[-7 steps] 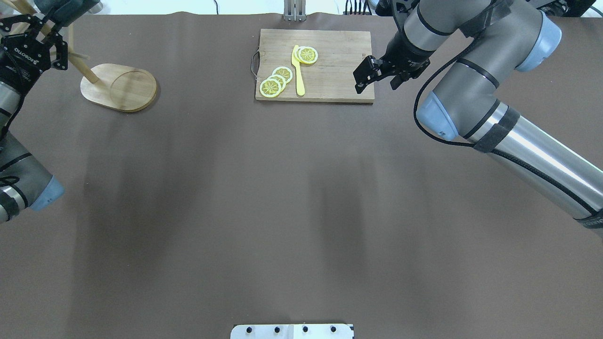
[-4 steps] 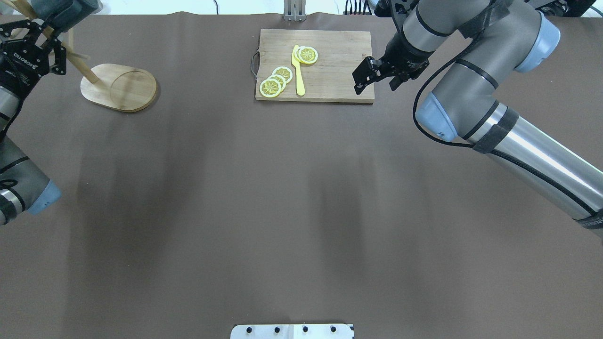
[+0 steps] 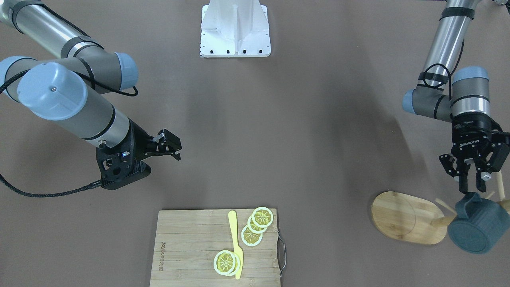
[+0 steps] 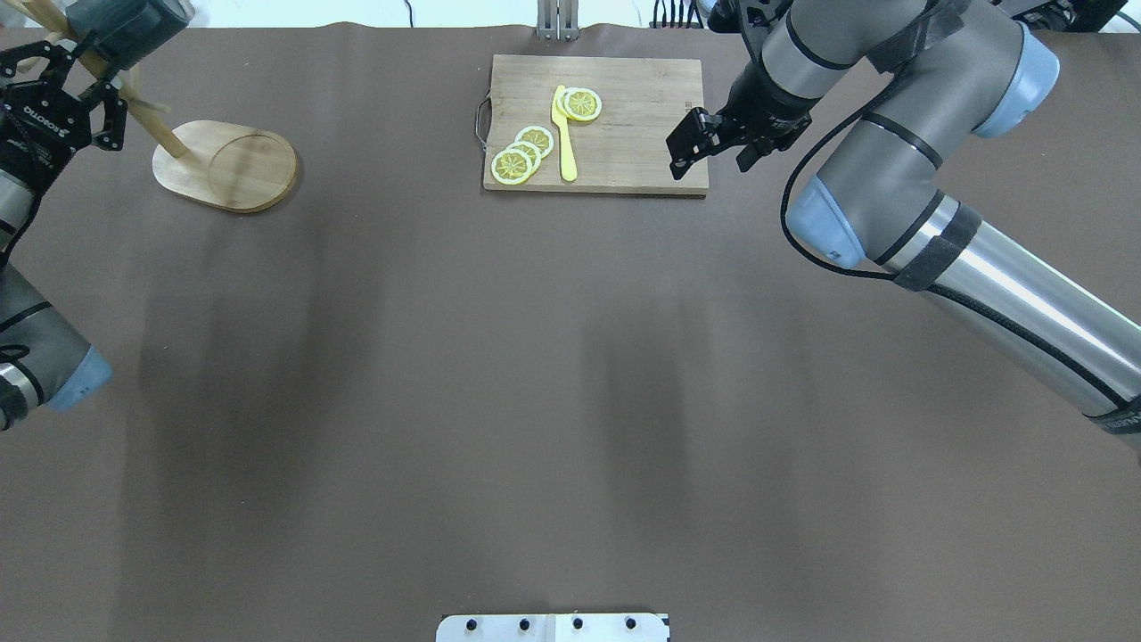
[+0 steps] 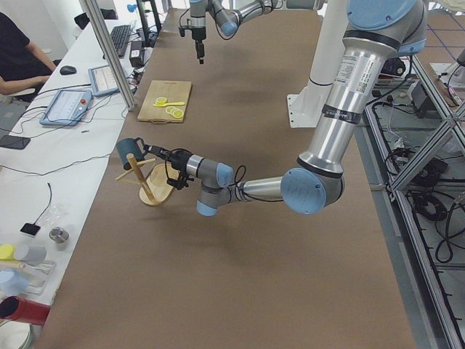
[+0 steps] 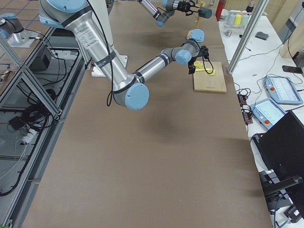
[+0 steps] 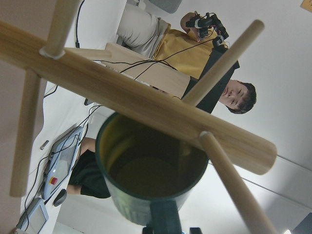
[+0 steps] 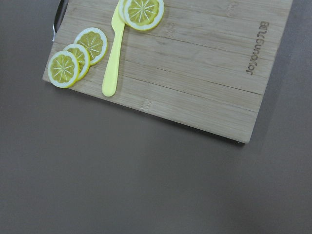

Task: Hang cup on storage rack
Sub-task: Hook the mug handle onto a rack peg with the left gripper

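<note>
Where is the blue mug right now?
In the front-facing view the mug is at the far right, up against the wooden mug tree, just below the left gripper.

Two fixed cameras look steeply down on the brown table (image 4: 570,374) from opposite long sides, so the cutting board (image 4: 595,123) lies far in the overhead view and near in the front-facing one (image 3: 217,247). Two more look along the table from its ends, both showing that board (image 5: 165,101) at a distance. The right wrist camera looks straight down on it from close by, and the left wrist camera looks up, very near, past the storage rack (image 7: 136,100) into the cup (image 7: 151,168).
</note>
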{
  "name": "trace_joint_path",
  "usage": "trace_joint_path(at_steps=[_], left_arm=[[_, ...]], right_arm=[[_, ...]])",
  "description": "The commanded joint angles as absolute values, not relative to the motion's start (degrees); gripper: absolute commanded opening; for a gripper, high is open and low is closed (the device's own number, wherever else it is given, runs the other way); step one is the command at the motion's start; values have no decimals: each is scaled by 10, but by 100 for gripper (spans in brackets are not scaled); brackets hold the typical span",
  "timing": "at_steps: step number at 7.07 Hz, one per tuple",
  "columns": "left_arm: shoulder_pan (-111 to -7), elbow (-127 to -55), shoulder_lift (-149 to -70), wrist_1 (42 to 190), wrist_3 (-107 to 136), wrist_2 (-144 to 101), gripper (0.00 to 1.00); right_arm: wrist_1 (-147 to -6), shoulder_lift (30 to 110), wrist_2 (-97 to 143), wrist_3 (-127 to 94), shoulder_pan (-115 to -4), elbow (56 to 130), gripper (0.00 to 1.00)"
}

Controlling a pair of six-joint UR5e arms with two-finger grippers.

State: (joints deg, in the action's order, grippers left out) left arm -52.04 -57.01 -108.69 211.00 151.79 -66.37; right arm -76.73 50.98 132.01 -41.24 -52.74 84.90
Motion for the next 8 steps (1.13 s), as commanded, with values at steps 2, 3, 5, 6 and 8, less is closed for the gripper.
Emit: trace_joint_path(at_steps=[2, 3, 5, 6, 8], left_arm=[[-521, -584, -1078, 2111, 1529, -666, 99], [-521, -601, -1071, 2110, 1528, -666, 99], [-521, -633, -1057, 2109, 1524, -666, 99], [-519, -665, -1044, 2104, 1522, -665, 99], [-519, -704, -1022, 2105, 1522, -662, 99]], right_arm=[[-767, 510, 1320, -412, -527, 849, 100], [-767, 510, 1320, -412, -527, 849, 100], [-767, 510, 1320, -413, -527, 849, 100], [-767, 511, 1320, -413, -527, 849, 100], [-767, 511, 1320, -413, -527, 849, 99]])
